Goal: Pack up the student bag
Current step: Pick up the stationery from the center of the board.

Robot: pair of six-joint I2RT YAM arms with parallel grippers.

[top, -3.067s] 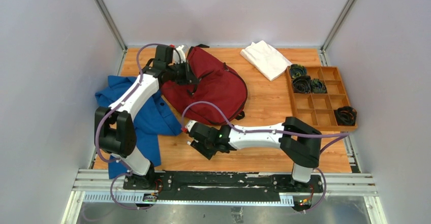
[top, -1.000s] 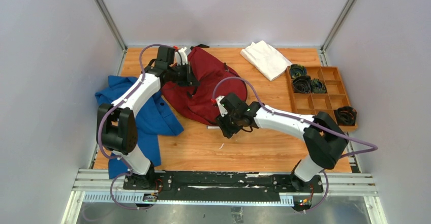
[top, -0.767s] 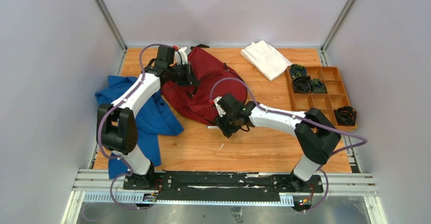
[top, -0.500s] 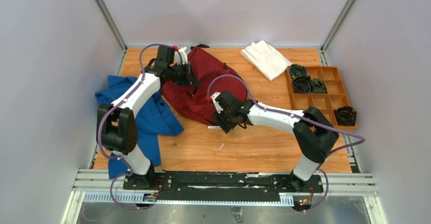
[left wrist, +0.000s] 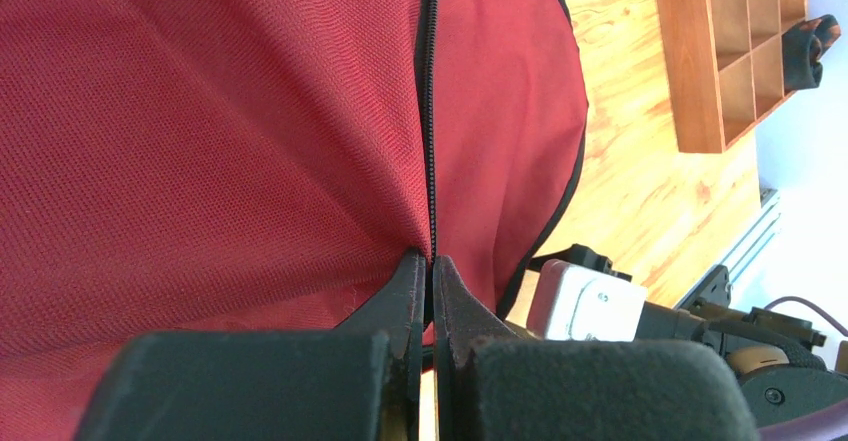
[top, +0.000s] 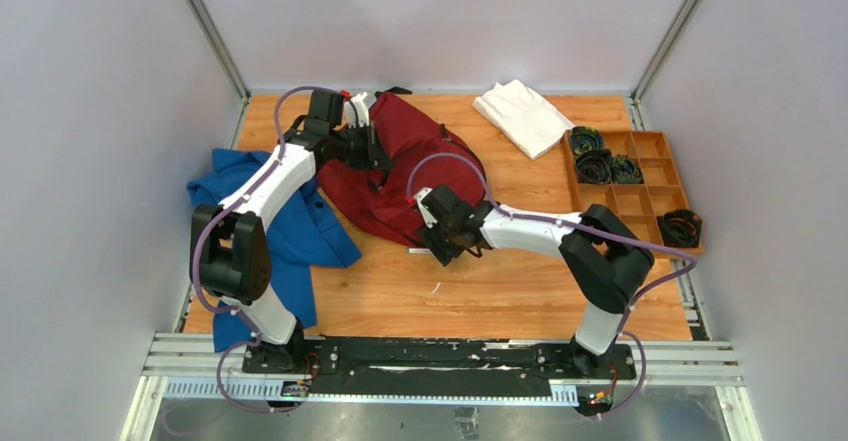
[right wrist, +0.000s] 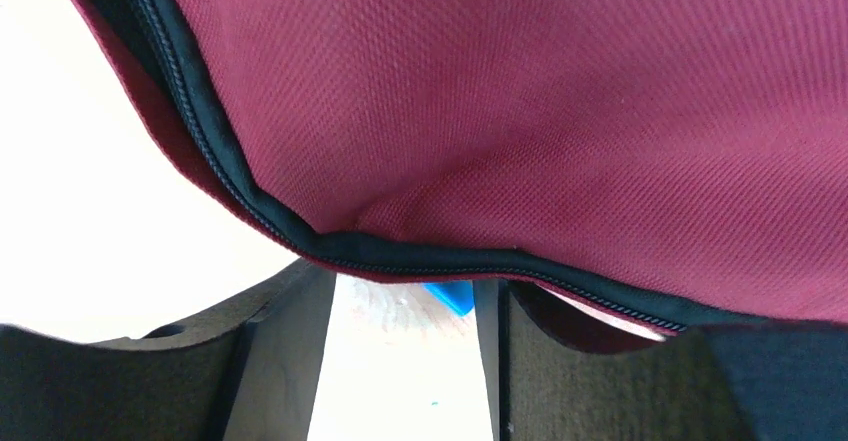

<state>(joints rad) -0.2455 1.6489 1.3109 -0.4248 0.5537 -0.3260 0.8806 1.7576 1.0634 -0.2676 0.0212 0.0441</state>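
The student bag (top: 425,166) is a dark red backpack lying flat at the back middle of the table. My left gripper (top: 378,151) is at its left side. In the left wrist view the left gripper (left wrist: 432,273) is shut on the bag's fabric (left wrist: 200,111) right at the black zipper line (left wrist: 430,111). My right gripper (top: 438,244) is at the bag's near edge. In the right wrist view the right gripper (right wrist: 405,306) is open, and the bag's black zipper rim (right wrist: 420,259) lies across its fingertips, with the red fabric (right wrist: 550,111) filling the view above.
A blue garment (top: 290,231) lies left of the bag under the left arm. A white folded cloth (top: 522,116) lies at the back right. A wooden compartment tray (top: 640,233) with black coiled items stands at the right. A small white scrap (top: 435,288) lies on the wood in front.
My right gripper has moved from the front beside the blue garment up to the bag's near edge, then crept slightly left along it. The left gripper has kept its hold.
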